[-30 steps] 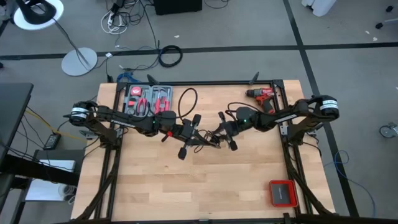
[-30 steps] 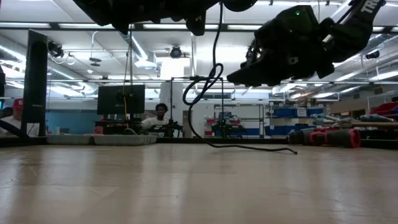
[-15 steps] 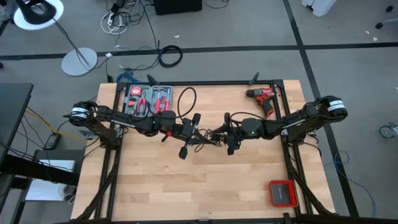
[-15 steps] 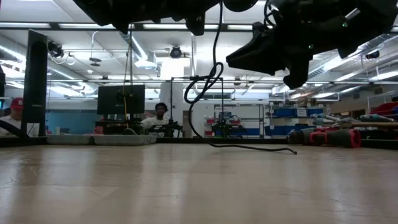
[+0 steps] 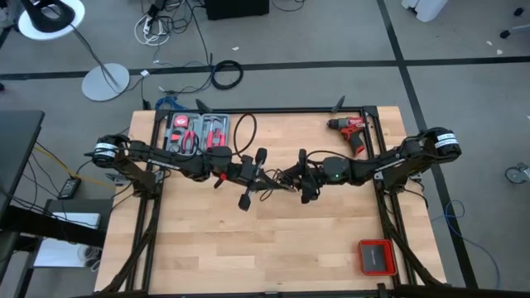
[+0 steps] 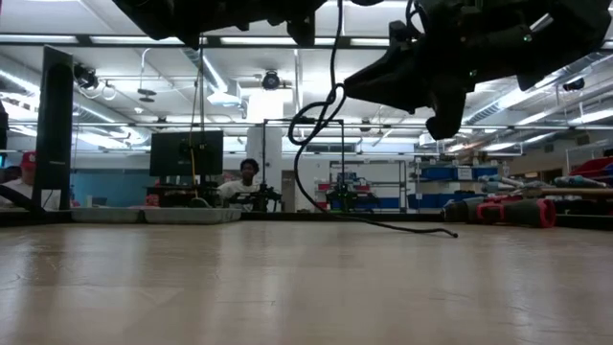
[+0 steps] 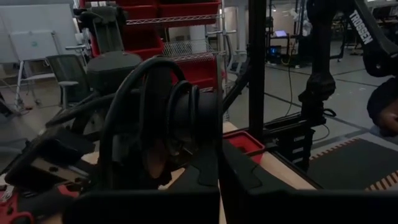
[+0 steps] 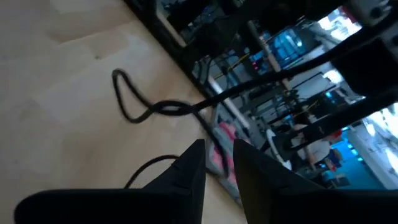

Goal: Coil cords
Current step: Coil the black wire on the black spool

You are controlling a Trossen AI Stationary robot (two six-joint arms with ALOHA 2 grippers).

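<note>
Since one second ago, the right gripper (image 5: 291,179) has swung from a raised, angled pose to a flatter one, reaching toward 9 o'clock near table centre. Its two fingers (image 8: 189,171) stand slightly apart in the right wrist view, with the cord visible between them; whether they touch the cord cannot be told. The left gripper (image 5: 258,175) faces it from the 9 o'clock side, fingers fully closed, with the cord (image 5: 245,132) wound in loops close in front of its wrist camera; whether the fingers pinch the cord cannot be told.

From the left gripper, the cord rises in a loop toward 12 o'clock on the table (image 5: 273,248). The low view shows it hanging in a loose loop (image 6: 311,120) with a tail lying along the table surface.

Containers: an open tool case (image 5: 197,132) at 11 o'clock holds red-handled tools. An open red tray (image 5: 375,257) sits at 5 o'clock.

A red drill (image 5: 348,127) lies at 1 o'clock. Only the low view shows a seated person (image 6: 247,177) in the room behind.
</note>
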